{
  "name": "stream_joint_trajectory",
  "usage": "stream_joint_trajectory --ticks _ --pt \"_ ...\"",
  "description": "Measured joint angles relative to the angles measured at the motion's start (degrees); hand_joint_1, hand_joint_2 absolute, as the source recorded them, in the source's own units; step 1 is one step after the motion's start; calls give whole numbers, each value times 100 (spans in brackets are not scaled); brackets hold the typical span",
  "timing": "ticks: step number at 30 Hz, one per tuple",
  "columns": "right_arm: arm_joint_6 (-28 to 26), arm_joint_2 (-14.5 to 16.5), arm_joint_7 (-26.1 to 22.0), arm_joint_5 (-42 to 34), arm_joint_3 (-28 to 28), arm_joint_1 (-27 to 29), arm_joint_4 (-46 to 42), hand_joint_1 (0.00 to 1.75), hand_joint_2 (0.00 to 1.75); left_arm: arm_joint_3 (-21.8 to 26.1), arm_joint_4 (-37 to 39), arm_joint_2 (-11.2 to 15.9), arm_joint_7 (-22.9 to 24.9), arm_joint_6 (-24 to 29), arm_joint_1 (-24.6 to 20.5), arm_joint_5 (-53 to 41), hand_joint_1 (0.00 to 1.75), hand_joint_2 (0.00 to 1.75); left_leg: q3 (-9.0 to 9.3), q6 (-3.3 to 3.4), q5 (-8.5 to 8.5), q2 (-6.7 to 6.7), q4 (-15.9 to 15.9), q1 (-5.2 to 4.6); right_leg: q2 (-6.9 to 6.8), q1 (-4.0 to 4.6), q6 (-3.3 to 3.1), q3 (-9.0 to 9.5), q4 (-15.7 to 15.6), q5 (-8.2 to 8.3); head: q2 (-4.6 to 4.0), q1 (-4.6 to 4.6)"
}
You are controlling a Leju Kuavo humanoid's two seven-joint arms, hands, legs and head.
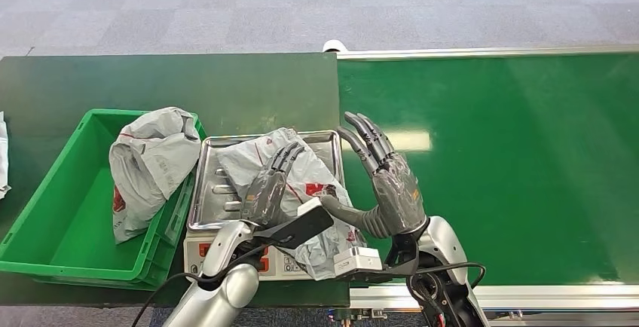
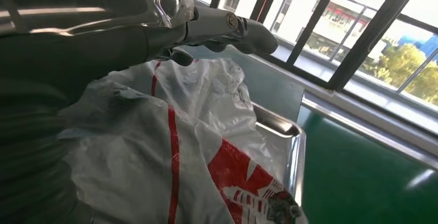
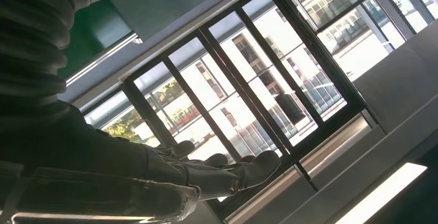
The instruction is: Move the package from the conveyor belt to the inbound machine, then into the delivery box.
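The grey package [image 1: 301, 180], a crumpled plastic mailer with red print, lies on the steel tray [image 1: 331, 140] of the inbound machine [image 1: 282, 263], draped over the tray's near edge and hanging down past the machine's front panel. The machine sits on the dark green tabletop [image 1: 226, 86], between the delivery box [image 1: 68, 221] and the conveyor belt [image 1: 512, 161].

The left robot hand [image 1: 271, 187] is moving above the package with its fingers stretched out forward and slightly up over the plastic; from the left wrist view the thumb [image 2: 243, 28] pokes out above the bag, not closed round it, and the fingers pinch none of the plastic. The right robot hand [image 1: 384, 184] is raised just beside the tray's right edge, over the seam where the tabletop meets the belt, fingers spread and pointing up and away, thumb out toward the package, holding nothing.

In the green delivery box to the left, a second grey bag [image 1: 147, 169] leans against the wall nearest the machine, its top bulging above the rim. The belt's bright green surface carries a glare from the windows [image 3: 248, 95].
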Motion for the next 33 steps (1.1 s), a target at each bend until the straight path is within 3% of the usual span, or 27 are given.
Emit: stream_joint_trajectory --ticks 3,5,6,10,11,26,33 --pt "73 9 19 69 -38 0 -29 0 175 -18 151 -16 237 -317 -84 -202 2 175 0 0 0 -1 0 0 0 0 0 2 0 0 0 -1" --pt "116 24 50 99 -69 -13 -32 0 175 -24 294 -45 352 -492 -175 -296 24 175 3 0 0 -1 0 0 -1 0 0 7 0 0 0 -1" --pt "133 38 60 113 -74 -21 -32 0 175 -25 370 -61 402 -583 -227 -338 39 175 7 0 0 -2 0 0 -1 0 0 11 0 0 0 -1" --pt "177 106 86 169 -42 -37 -30 0 175 -27 656 -133 495 -855 -390 -426 146 175 17 1 1 -8 0 0 -15 0 0 28 0 0 0 -1" --pt "185 114 95 179 -39 -44 -30 0 175 -28 712 -140 493 -890 -414 -425 151 175 21 1 1 -9 -1 0 -17 0 0 33 0 0 0 1" --pt "202 130 116 214 -2 -60 -25 0 175 -10 878 -138 242 -1053 -485 -131 149 175 56 2 2 -8 -1 -1 -17 0 1 69 -1 0 0 -1" --pt "198 130 116 246 37 -72 -2 0 175 91 839 -112 -265 -1169 -455 581 146 175 49 2 1 -9 -1 -1 -18 0 2 64 -1 -2 0 -1"
